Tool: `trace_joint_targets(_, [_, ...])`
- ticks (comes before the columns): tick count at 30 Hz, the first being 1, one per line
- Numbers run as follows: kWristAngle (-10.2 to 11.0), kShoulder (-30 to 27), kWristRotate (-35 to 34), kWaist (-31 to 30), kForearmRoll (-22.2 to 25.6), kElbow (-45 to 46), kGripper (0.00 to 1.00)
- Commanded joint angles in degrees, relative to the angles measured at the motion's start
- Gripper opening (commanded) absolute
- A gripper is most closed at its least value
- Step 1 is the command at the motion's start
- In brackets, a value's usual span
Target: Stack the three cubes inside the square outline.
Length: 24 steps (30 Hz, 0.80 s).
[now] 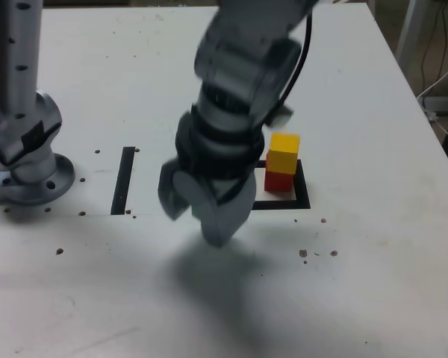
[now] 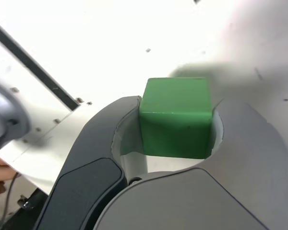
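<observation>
We have the grey two-fingered pincer [image 2: 175,139] clamped on the small solid green cube [image 2: 175,117], which sits between the jaws above the white bench [image 1: 388,283]. The risk we see: the cube sits right at the fingertips, so a jolt could twist it or let it slip. Over at the exterior view's right, the small yellow cube [image 1: 283,153] rests on the small red cube [image 1: 279,181] inside the thick black tape square outline [image 1: 305,195], and looks slightly offset. A hard or off-centre placement could topple that pair. The green cube looks matte, crisp-edged and uniform in colour.
</observation>
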Motion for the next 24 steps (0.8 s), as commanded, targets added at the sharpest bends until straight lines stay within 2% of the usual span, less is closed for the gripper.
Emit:
trace_joint_targets(1, [0.6, -0.6, -0.4, 0.6, 5.0, -3.2, 0.25])
trace_joint_targets(4, [0.9, -0.7, -0.8, 2.4, 9.2, -8.4, 0.25])
trace_joint_targets(7, [-0.2, -0.6, -1.8, 5.5, 11.4, -12.0, 0.25])
trace_joint_targets(16, [-3.3, -0.8, -4.2, 15.8, 11.8, -18.1, 0.25])
trace_joint_targets(24, [-4.4, 0.2, -4.3, 21.8, 11.8, -20.9, 0.25])
